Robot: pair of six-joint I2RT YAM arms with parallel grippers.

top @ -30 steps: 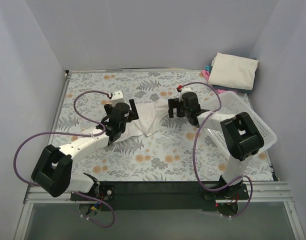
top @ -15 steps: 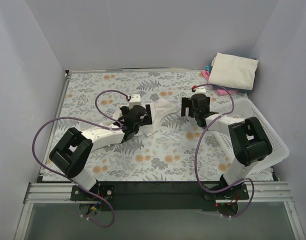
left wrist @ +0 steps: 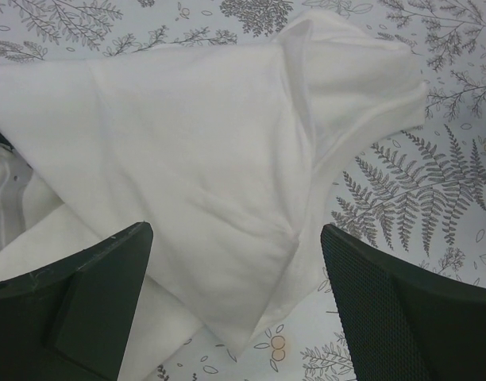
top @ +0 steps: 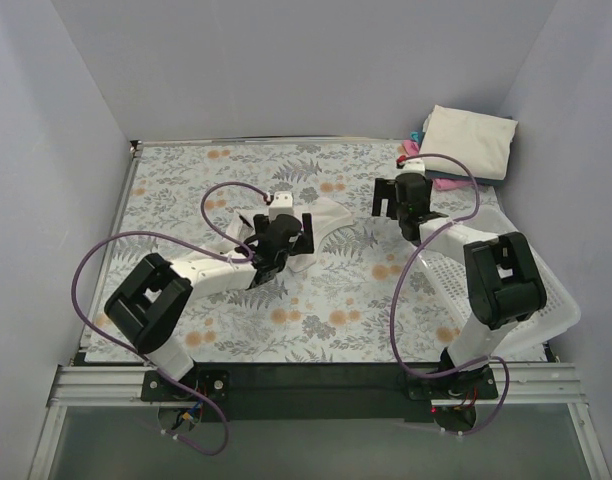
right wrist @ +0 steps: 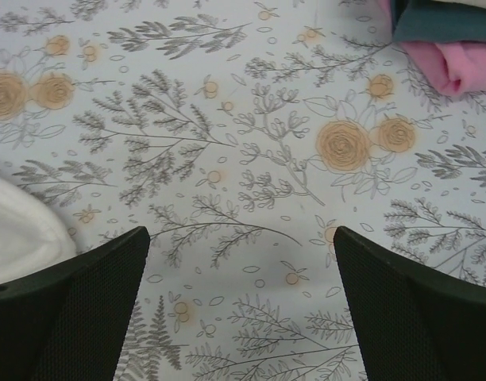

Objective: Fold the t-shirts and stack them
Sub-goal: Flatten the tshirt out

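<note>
A white t-shirt [top: 328, 212] lies bunched on the floral cloth at mid-table. In the left wrist view the t-shirt [left wrist: 187, 159] shows a folded layer with a short sleeve pointing up and right. My left gripper [top: 291, 232] hovers over its near edge. The left gripper [left wrist: 235, 317] is open, with the cloth's corner lying between the fingers but not pinched. My right gripper [top: 383, 198] is open to the right of the shirt, apart from it. The right gripper [right wrist: 239, 302] has only tablecloth between its fingers. Folded t-shirts [top: 468, 140] are stacked at the back right, cream on top.
A white lattice basket [top: 516, 262] lies at the right edge beside the right arm. Pink [right wrist: 453, 67] and teal [right wrist: 441, 22] folded cloth show at the top right of the right wrist view. Grey walls close in the left, back and right sides.
The shirt, spread between both grippers a second ago, still lies about as wide. The right gripper has moved right and back, away from it. The left gripper has shifted right.
</note>
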